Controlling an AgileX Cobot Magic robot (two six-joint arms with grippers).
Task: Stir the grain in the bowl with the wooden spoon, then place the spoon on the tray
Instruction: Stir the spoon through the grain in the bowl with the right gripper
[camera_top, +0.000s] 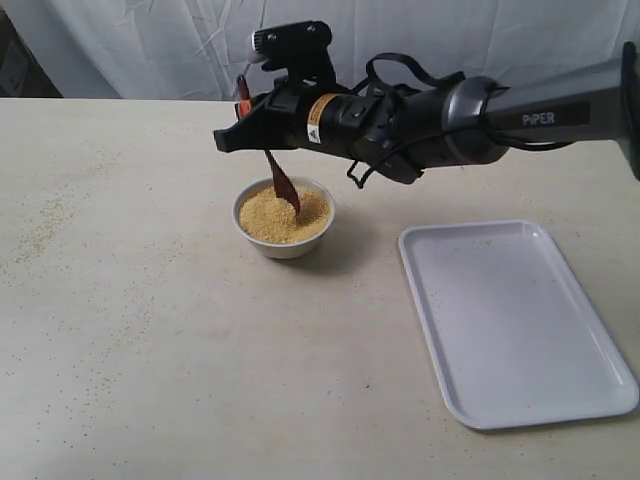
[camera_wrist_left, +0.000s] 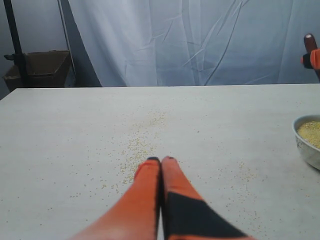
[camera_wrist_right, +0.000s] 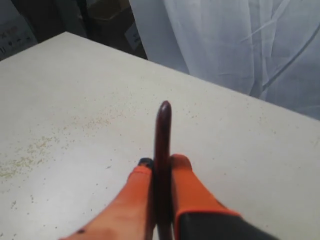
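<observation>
My right gripper (camera_wrist_right: 161, 162) clamps the wooden spoon (camera_top: 282, 185) by its handle, tip sunk in the grain (camera_top: 272, 222) in the bowl (camera_top: 287, 248); my left gripper (camera_wrist_left: 161, 161) is closed, empty.

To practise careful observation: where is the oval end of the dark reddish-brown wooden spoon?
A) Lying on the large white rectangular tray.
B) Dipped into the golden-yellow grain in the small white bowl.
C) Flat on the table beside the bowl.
B: the right gripper holds the dark reddish-brown wooden spoon by its handle, its oval end in the golden-yellow grain inside the small round white ceramic bowl.
</observation>
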